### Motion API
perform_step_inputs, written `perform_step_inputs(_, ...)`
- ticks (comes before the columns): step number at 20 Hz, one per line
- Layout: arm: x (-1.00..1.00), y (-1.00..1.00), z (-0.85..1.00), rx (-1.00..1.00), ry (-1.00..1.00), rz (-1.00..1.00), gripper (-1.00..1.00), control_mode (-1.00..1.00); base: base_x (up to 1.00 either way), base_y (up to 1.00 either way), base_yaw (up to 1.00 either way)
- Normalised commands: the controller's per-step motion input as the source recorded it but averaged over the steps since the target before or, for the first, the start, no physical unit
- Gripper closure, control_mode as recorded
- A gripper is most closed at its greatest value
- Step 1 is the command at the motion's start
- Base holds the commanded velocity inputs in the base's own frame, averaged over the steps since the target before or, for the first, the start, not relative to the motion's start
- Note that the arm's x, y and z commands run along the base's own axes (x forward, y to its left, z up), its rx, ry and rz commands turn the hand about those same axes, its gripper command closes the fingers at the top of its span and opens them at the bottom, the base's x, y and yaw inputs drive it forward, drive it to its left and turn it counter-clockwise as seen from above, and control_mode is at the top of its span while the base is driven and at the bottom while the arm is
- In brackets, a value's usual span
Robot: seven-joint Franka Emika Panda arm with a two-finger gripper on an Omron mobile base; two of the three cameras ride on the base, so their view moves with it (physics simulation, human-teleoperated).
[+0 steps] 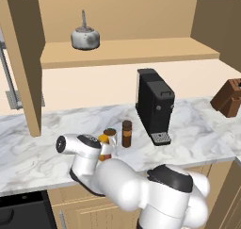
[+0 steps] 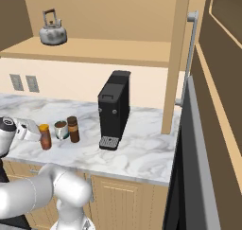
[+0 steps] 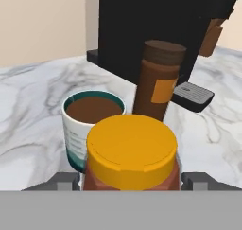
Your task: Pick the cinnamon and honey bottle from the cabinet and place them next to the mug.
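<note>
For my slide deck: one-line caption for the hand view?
Honey bottle between the gripper fingers, beside mug and cinnamon on the counter.

kettle (image 1: 85,37): on shelf | coffee machine (image 1: 155,105): on counter (image 1: 28,143) | knife block (image 1: 228,97), seemingly: far right

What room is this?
Most likely a kitchen: a marble counter carries a black coffee machine, a kettle sits on the cabinet shelf above, and a mug stands nearby.

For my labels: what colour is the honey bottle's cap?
Orange-yellow; the honey bottle cap shows best in the hand view.
</note>
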Motion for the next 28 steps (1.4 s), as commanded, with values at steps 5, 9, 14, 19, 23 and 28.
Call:
perform_step_inputs(5, 0.0, 0.0, 0.0, 0.0, 0.0, 0.0, -1.0, -1.0, 0.0, 0.0, 0.0)
perform_step_inputs(9, 0.0, 0.0, 0.0, 0.0, 0.0, 0.0, -1.0, -1.0, 0.0, 0.0, 0.0)
perform_step_inputs(14, 0.0, 0.0, 0.0, 0.0, 0.0, 0.0, -1.0, -1.0, 0.0, 0.0, 0.0)
perform_step_inputs(19, 0.0, 0.0, 0.0, 0.0, 0.0, 0.0, -1.0, -1.0, 0.0, 0.0, 0.0)
perform_step_inputs(23, 0.0, 0.0, 0.02, 0.0, 0.0, 0.0, -1.0, -1.0, 0.0, 0.0, 0.0)
perform_step_inputs(28, 0.0, 0.0, 0.38, 0.0, 0.0, 0.0, -1.0, -1.0, 0.0, 0.0, 0.0)
